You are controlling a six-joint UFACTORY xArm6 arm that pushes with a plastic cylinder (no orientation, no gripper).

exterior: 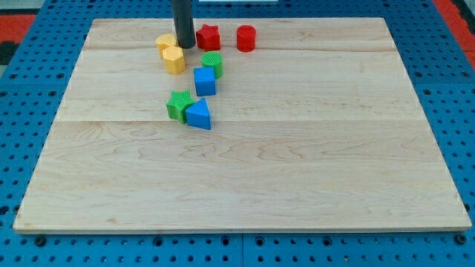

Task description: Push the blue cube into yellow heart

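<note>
Near the view's top edge, at about eleven o'clock from the board's middle, my tip [183, 47] comes down as a straight dark rod, a plain rod with nothing to spread or pinch. It stands between a yellow heart-like block [165, 41] at its nine o'clock and a red star-like block [208, 36] at its three o'clock; I cannot tell if it touches either. A yellow hexagonal block [174, 59] lies just below, at seven o'clock from the tip. Further right sits a red cylinder [246, 38].

The blue cube [205, 81] rests at four o'clock from the yellow heart-like block, apart from it, with a green block [212, 62] touching it at one o'clock. Lower down, a green star-like block [179, 104] and a blue triangular block [199, 114] sit together.

All rest on a pale wooden board [297, 163], laid over a blue perforated table [15, 89].
</note>
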